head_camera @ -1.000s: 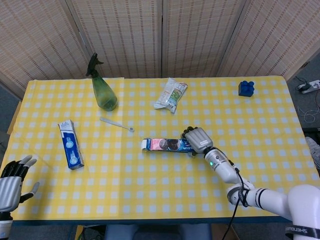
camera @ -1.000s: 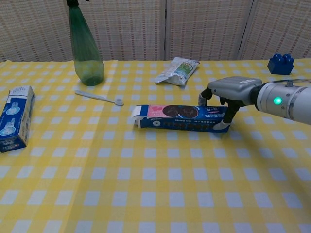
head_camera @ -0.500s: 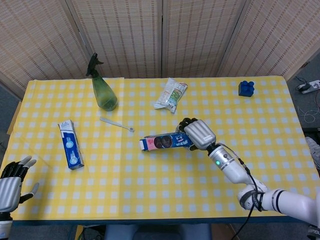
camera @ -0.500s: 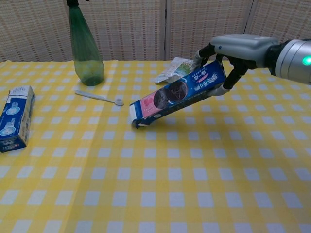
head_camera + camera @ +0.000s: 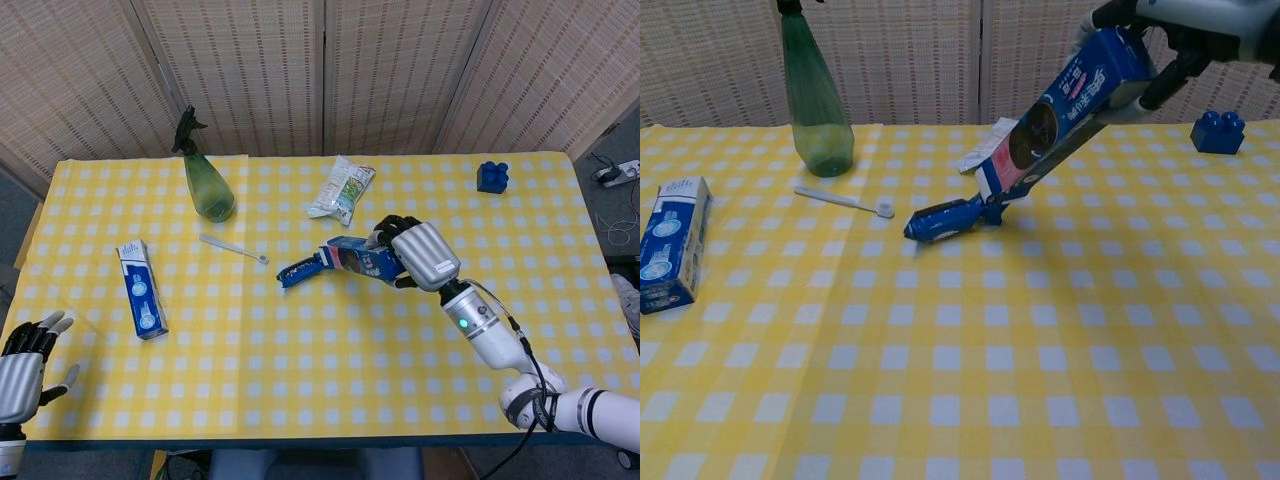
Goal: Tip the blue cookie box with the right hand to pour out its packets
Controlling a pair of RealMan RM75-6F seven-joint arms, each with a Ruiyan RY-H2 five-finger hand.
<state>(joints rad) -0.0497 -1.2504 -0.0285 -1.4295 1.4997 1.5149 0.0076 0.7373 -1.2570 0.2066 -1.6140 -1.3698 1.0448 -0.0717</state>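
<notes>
One blue packet (image 5: pixel 945 220) already lies on the desk (image 5: pixel 960 400) below the steeply tipped cookie box (image 5: pixel 1065 110), which the right hand's (image 5: pixel 425 255) fingers grip; more may follow.

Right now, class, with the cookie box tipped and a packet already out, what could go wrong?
The packet is out, its far end at the box mouth; it could block others there. The right hand holds only the box's raised end, so the box might slip. Freed packets could slide toward the spoon.
</notes>
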